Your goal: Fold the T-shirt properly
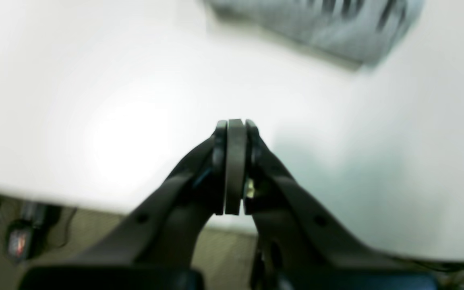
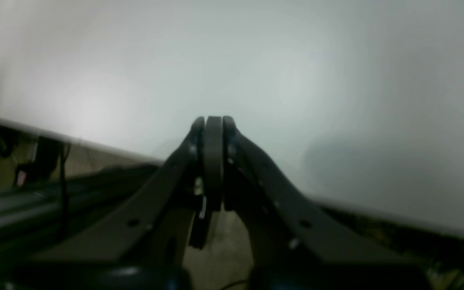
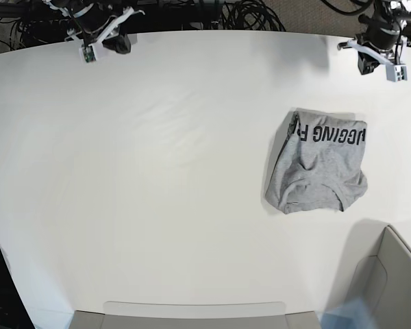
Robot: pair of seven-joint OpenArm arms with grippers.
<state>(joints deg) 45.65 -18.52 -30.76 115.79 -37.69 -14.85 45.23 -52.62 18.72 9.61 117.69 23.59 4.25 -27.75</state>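
Note:
The heather-grey T-shirt (image 3: 317, 163) lies folded into a compact bundle on the right part of the white table (image 3: 157, 171), black lettering showing along its far edge. Its blurred corner shows at the top of the left wrist view (image 1: 328, 28). My left gripper (image 3: 367, 63) is at the table's far right edge, apart from the shirt; in its wrist view the gripper (image 1: 236, 125) is shut and empty. My right gripper (image 3: 118, 42) is at the far left edge; in its wrist view the gripper (image 2: 214, 121) is shut and empty. The shirt is out of the right wrist view.
A grey bin (image 3: 387, 288) stands at the near right corner. A flat grey panel (image 3: 192, 315) lies at the near edge. Cables (image 3: 246, 14) run behind the table's far edge. Floor with a small device (image 1: 18, 241) shows past the table edge.

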